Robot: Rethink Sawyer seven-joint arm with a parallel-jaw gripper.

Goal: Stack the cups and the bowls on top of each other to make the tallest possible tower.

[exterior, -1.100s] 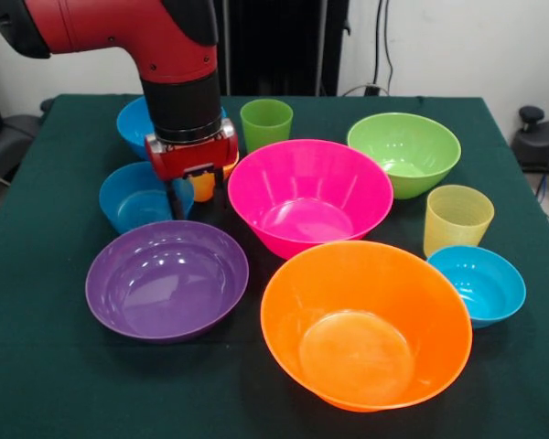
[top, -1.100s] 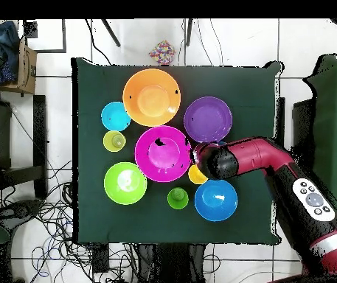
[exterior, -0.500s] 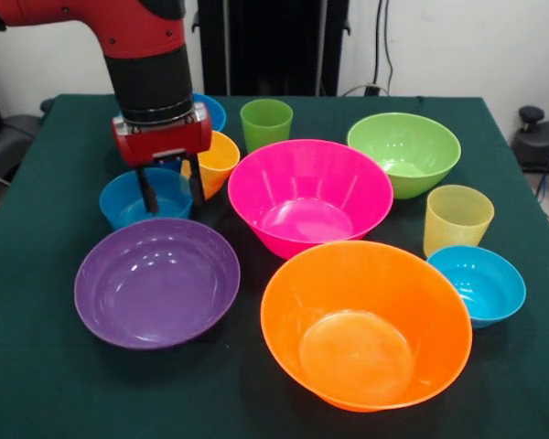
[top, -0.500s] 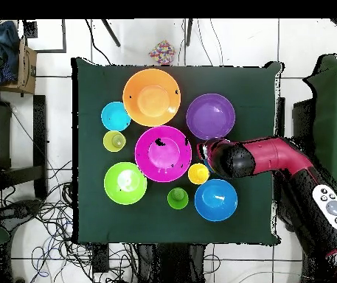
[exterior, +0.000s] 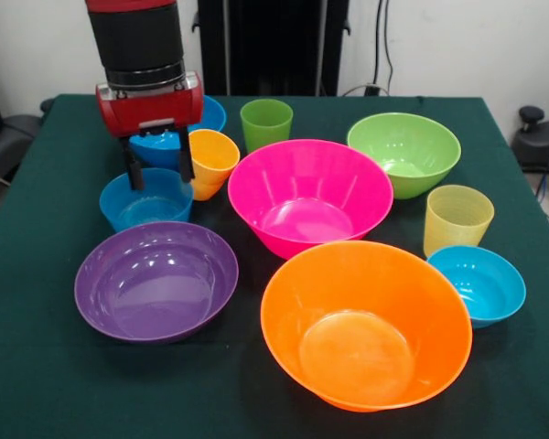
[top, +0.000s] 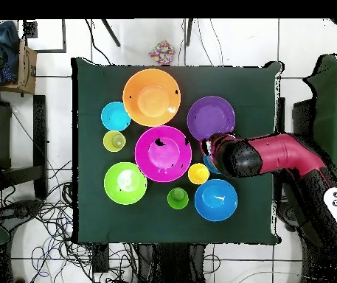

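My gripper [exterior: 157, 170] is open and empty. It hangs just above the far rim of a small blue bowl [exterior: 146, 203]. A yellow-orange cup [exterior: 212, 161] stands right beside it, with a medium blue bowl [exterior: 210, 114] behind. The purple bowl [exterior: 156, 279], pink bowl [exterior: 309, 197], orange bowl [exterior: 366, 325], green bowl [exterior: 404, 151], green cup [exterior: 266, 123], ribbed pale yellow cup [exterior: 456, 218] and second small blue bowl [exterior: 477, 283] all stand apart on the table. No tower stands. In the overhead view the arm [top: 274, 155] hides the gripper and the small bowl under it.
The dark green table [exterior: 55, 384] holds everything. The bowls crowd its middle, with narrow gaps between them. In the overhead view chairs stand at both sides and cables [top: 60, 221] lie on the floor.
The gripper has risen and shifted slightly away from the purple bowl, toward the table's far side. It stays open. The purple bowl has shifted slightly and sits flatter; the other cups and bowls have not moved.
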